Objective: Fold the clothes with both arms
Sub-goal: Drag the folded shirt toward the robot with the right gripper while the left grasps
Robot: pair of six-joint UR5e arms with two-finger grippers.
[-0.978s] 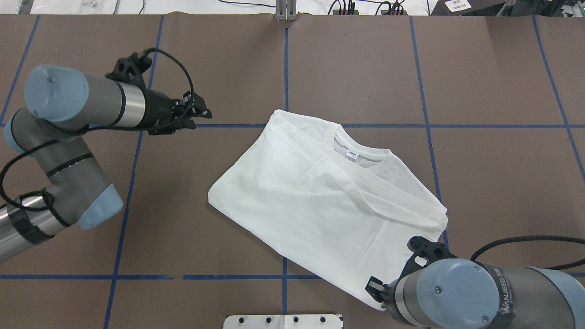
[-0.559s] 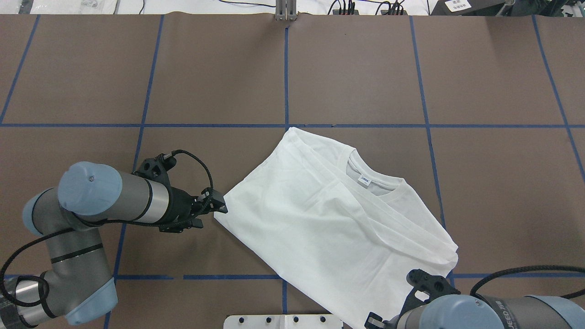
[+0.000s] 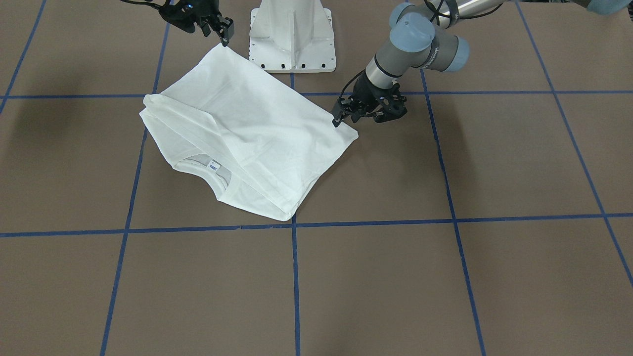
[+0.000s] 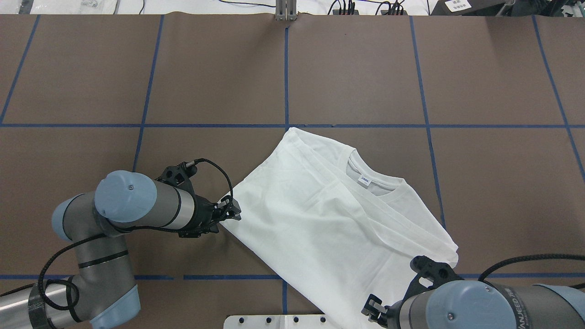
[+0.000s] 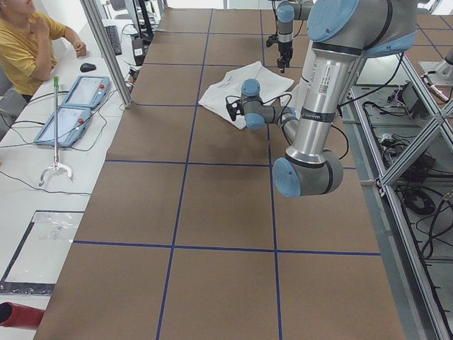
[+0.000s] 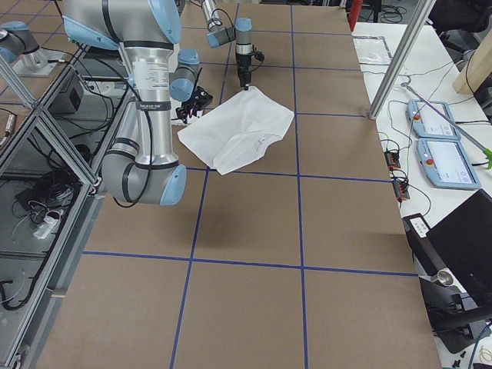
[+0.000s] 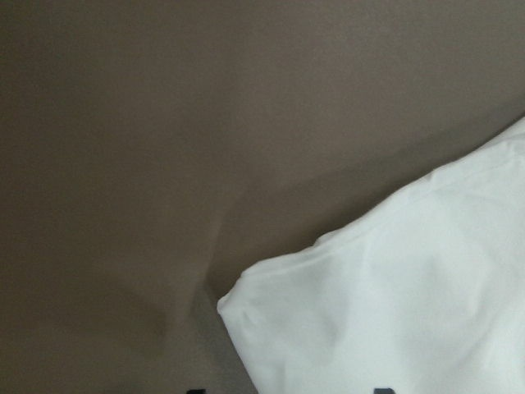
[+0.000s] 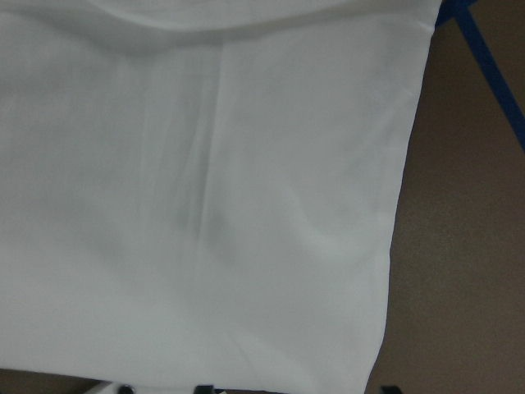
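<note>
The white T-shirt [image 4: 329, 214] lies folded on the brown table, collar [image 4: 372, 185] and label up, and no black print shows. It also shows in the front view [image 3: 237, 133]. My left gripper [image 4: 231, 211] is low at the shirt's left corner, also seen in the front view [image 3: 340, 116]. The left wrist view shows that corner [image 7: 271, 304] between two spread fingertips. My right gripper [image 3: 226, 35] is at the shirt's corner nearest the robot. In the overhead view it is partly hidden under its arm [image 4: 457, 306]. The right wrist view shows the cloth [image 8: 205, 189] filling the frame, fingertips apart.
The white pedestal base [image 3: 292, 34] stands close to the shirt's near corner, next to the right gripper. Blue tape lines [image 4: 286, 82] grid the table. An operator [image 5: 21, 42] and tablets [image 5: 78, 106] are beyond the table's left side.
My left arm moved toward the robot and down to the shirt's left corner. The shirt first slid toward the robot with the right arm, then lay still.
</note>
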